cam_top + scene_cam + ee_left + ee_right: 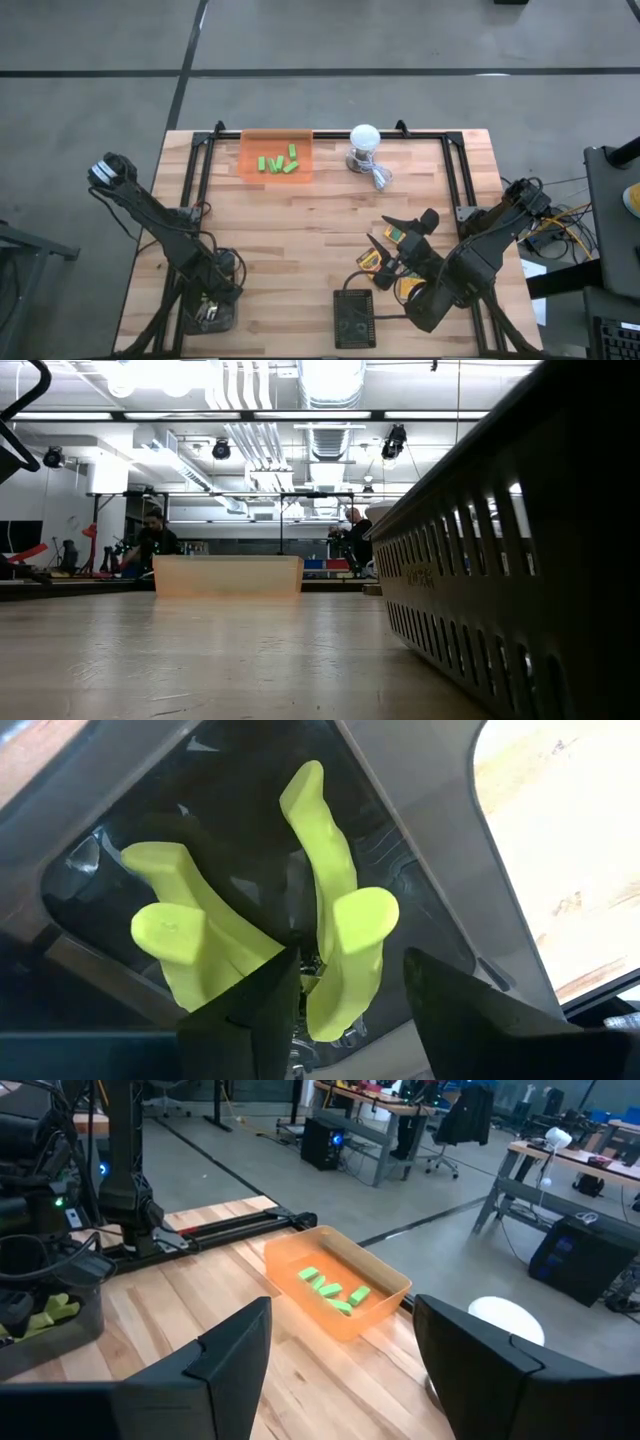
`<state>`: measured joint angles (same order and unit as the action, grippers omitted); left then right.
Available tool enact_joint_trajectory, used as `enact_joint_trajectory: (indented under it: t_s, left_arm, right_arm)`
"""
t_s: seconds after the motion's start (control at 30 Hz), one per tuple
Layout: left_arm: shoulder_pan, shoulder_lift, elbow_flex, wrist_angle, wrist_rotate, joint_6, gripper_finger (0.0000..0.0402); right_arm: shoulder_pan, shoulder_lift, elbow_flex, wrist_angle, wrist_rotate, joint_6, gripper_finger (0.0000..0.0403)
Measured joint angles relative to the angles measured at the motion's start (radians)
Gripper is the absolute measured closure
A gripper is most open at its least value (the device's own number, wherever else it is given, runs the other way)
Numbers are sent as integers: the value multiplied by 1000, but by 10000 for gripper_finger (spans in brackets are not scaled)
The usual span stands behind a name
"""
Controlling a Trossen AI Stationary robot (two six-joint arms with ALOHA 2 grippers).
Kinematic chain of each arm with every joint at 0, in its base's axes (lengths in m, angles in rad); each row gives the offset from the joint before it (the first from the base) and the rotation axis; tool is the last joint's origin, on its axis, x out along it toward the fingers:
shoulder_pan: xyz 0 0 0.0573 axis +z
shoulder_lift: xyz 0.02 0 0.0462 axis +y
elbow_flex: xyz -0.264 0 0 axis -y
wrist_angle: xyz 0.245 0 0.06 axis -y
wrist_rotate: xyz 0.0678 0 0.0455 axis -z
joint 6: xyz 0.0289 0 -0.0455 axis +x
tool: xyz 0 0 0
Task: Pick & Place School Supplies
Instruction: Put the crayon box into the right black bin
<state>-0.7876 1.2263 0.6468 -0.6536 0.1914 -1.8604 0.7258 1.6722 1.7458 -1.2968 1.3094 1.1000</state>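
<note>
The left pincer hangs with fingers parted just above two yellow-green plier-like tools lying in a dark bin at the desk's near left; nothing is grasped. The right pincer, released and empty, waits over the crayon boxes near right. The green blocks lie in the orange tray at the far edge. A risk: the crossed handles could snag a finger on withdrawal. Both wrist views show the tools; the high view alone places the black basket.
</note>
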Motion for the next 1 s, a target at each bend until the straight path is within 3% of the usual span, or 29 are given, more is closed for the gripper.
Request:
enact_joint_trajectory:
  t_s: [0.27, 0.47, 0.7, 0.83, 1.0]
  left_arm:
    - [0, 0, 0, 11, 46, -9, 213]
    - [1, -3, 0, 14, 142, -46, 213]
    - [3, -35, 0, 24, 148, -79, 214]
    - [3, -75, 0, 37, 123, -106, 213]
    - [3, -135, 34, 37, -9, -110, 213]
  right_arm:
    - [0, 0, 0, -1, 0, -3, 164]
    - [0, 0, 0, -1, 0, -3, 165]
    - [0, 0, 0, -1, 0, -3, 165]
    - [0, 0, 0, -1, -1, -3, 161]
    - [0, 0, 0, -1, -1, -3, 163]
